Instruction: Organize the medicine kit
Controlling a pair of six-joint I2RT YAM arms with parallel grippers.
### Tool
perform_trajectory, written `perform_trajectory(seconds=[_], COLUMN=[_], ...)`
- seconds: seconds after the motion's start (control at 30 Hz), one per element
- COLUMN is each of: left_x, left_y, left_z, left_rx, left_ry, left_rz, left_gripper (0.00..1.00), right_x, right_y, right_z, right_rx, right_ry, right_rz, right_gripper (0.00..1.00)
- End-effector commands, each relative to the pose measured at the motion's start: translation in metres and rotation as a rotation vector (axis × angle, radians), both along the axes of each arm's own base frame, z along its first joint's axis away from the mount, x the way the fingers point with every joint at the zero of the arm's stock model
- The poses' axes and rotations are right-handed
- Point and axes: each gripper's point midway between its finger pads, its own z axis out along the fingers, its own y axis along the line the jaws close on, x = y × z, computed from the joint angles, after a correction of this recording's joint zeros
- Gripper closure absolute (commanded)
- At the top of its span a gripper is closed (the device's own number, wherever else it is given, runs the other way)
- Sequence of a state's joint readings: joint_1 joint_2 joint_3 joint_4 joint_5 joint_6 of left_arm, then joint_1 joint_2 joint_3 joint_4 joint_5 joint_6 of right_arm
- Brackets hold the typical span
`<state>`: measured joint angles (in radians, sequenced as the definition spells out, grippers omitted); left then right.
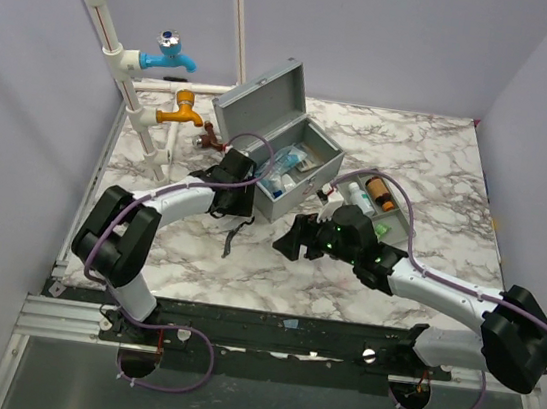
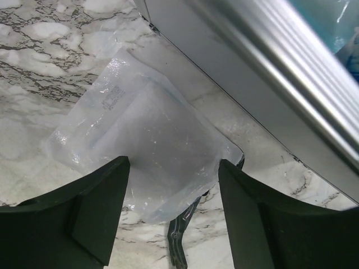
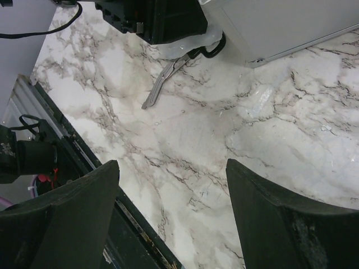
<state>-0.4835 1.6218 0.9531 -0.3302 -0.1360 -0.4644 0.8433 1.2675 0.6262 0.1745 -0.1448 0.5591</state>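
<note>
Medicine kit (image 1: 301, 190): stands toward the back of the surface (image 1: 439, 176), left of centre, turned at an angle. Lid (image 1: 261, 94) swung up and back; body open, filled with a jumble of blue and white packets (image 1: 289, 159).

Left tool (image 2: 173, 168): hangs low just beside the kit's near-left corner, fingers (image 2: 95, 218) spread wide. Frames a clear plastic pouch (image 2: 140, 129) lying flat on the marble, its far edge close to the kit's grey wall. Contact between fingers and pouch: cannot tell.

Scissors (image 1: 232, 237): lie on the marble on the near side of the left tool, dark loops tucked in by the kit's corner and partly under the pouch, blades pointing toward the near edge.

Right tool (image 3: 173, 168): hovers over bare marble in front of the kit, well apart from the scissors, fingers spread with nothing between them.

Brown bottle (image 1: 380, 189) and white bottle (image 1: 357, 191): lie just to the right of the kit, beyond the right arm. Whatever carries them: partly hidden by that arm, so cannot tell.

Blue tap (image 1: 169, 53) and orange tap (image 1: 183, 110): fixed on white pipe (image 1: 121, 58) at the back left corner, to the left of the kit.
</note>
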Motion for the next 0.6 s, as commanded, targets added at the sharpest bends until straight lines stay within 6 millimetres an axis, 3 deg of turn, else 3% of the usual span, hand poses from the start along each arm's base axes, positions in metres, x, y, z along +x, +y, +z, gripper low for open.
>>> perform_trajectory(seconds=[0.0, 0.13, 0.37, 0.47, 0.57], left_x=[0.009, 0.004, -0.004, -0.004, -0.003], left_y=[0.002, 0.005, 0.008, 0.009, 0.008], left_z=[-0.004, -0.011, -0.017, -0.010, 0.006], left_rx=[0.014, 0.019, 0.020, 0.017, -0.004], left_ry=[-0.010, 0.003, 0.014, -0.001, -0.035], left_rz=[0.039, 0.044, 0.044, 0.044, 0.046], left_gripper=[0.37, 0.49, 0.85, 0.99, 1.00], right_x=[-0.006, -0.007, -0.007, -0.007, -0.007], right_y=[-0.005, -0.005, -0.004, -0.004, -0.005], right_z=[-0.004, -0.005, -0.006, -0.005, -0.005], right_rx=[-0.014, -0.014, -0.012, -0.013, -0.014], right_ry=[0.006, 0.010, 0.021, 0.023, 0.023], right_rz=[0.012, 0.012, 0.012, 0.011, 0.007], right_gripper=[0.20, 0.20, 0.20, 0.20, 0.20])
